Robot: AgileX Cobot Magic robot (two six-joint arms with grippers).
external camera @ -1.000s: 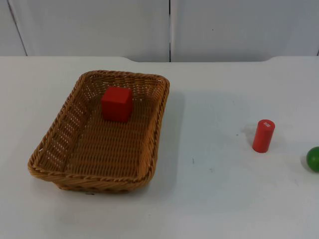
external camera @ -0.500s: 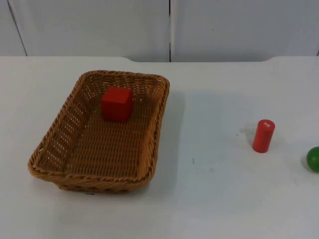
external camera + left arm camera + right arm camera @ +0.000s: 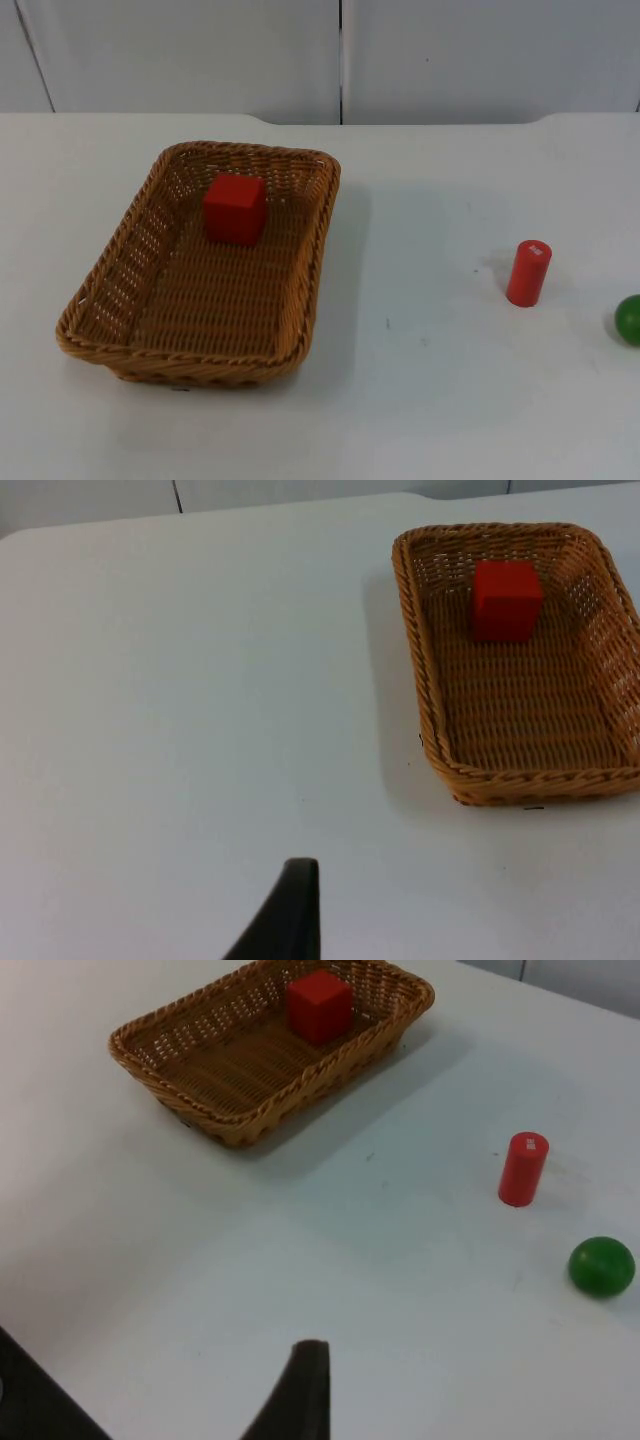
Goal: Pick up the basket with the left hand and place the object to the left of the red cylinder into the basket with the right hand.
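Basket is sitting flat on the white surface in the left half of the top view, with its long axis running from the lower left of the frame up toward the centre top. Red cube is lying inside it at the upper end, near the far wall. Red cylinder is standing upright at the right of the frame, well apart from the basket, and a green ball is peeking in at the right edge just beyond it.

The left hand is hanging over bare surface, well apart from the basket, and so is the right hand. Whether either one is wide or narrow can't be told, but neither is holding anything.

The cube looks like the thing left of the cylinder, so it's probably already placed. The basket is lying on the left arm's side, so that arm is looking nearer for the lift.
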